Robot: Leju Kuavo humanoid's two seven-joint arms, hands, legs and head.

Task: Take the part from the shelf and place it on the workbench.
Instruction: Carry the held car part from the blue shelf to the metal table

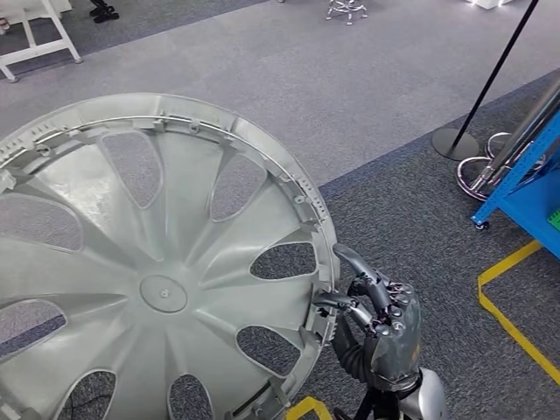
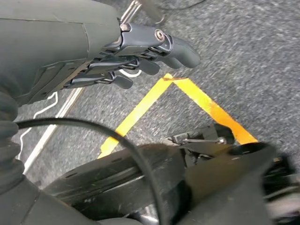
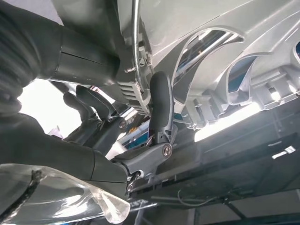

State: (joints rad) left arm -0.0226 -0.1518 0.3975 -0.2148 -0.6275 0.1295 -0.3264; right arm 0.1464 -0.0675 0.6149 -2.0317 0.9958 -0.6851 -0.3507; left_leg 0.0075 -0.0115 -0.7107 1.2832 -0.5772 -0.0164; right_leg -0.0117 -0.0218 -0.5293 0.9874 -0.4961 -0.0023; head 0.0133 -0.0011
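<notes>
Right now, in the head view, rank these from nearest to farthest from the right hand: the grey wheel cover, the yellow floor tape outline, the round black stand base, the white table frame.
1. Grey wheel cover: its rim is gripped by the right hand.
2. Yellow floor tape outline: on the carpet, to the hand's right.
3. Round black stand base: farther ahead, right.
4. White table frame: far upper left.
</notes>
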